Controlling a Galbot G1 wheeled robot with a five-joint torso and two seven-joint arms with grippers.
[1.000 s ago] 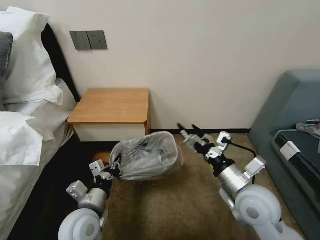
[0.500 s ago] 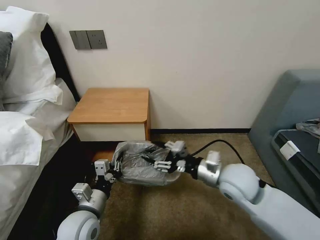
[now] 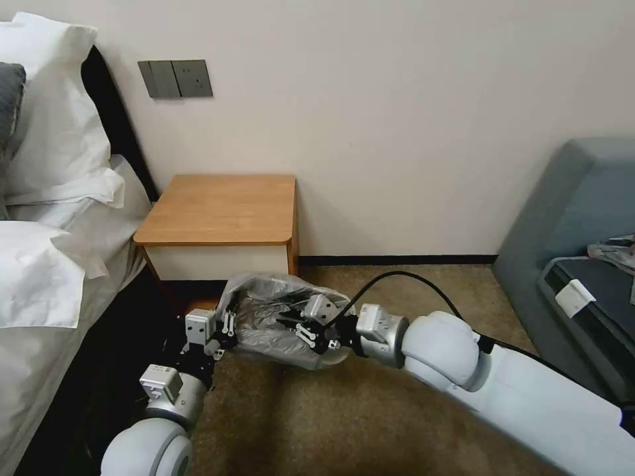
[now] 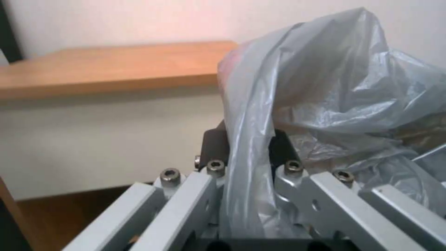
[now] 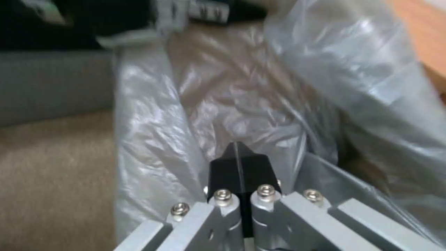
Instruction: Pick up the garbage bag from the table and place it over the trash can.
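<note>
We had left gripper (image 3: 225,328) clamped on thin crinkly grey plastic garbage bag (image 3: 278,317), draped over floor bin beside light-brown wooden nightstand (image 3: 221,208). Right gripper (image 3: 291,324), pads pressed together, reached inside bag. We judged film could tear or slip off rim if snagged.

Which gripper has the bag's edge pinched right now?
The left gripper: the garbage bag runs between its pads. The right gripper is shut, empty, inside the bag.
</note>
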